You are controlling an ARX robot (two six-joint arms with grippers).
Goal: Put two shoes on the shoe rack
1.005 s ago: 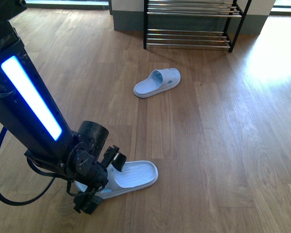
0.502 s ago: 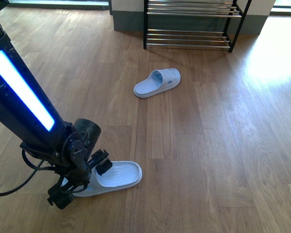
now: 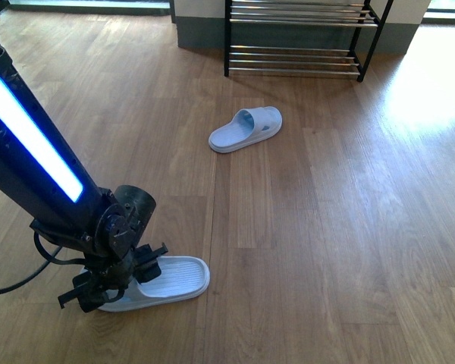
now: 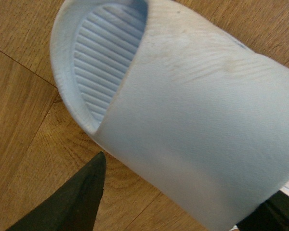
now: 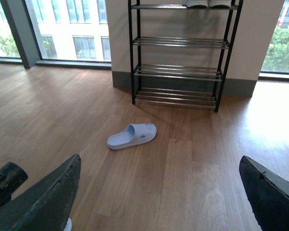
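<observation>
Slide (image 3: 174,277) further left than before, left fingers (image 4: 72,202) closing on it, right fingers (image 5: 48,197) apart.

We logged: pale blue slide (image 5: 131,136) flat on wood floor (image 5: 53,110), well apart from black-framed shoe rack (image 5: 178,72); right gripper (image 5: 159,160) fingers spread wide.

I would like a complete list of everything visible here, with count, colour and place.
near slide: one, pale blue, on the floor between the left end effector's fingers.
far slide: one, pale blue, on the floor in front of the rack.
shoe rack: one, black frame, chrome bars, against the wall.
white shoes: number unclear, top shelf.
floor: brown wood.
left arm: one, black, lit blue strip.
right end effector: one, black, open, holding nothing.
</observation>
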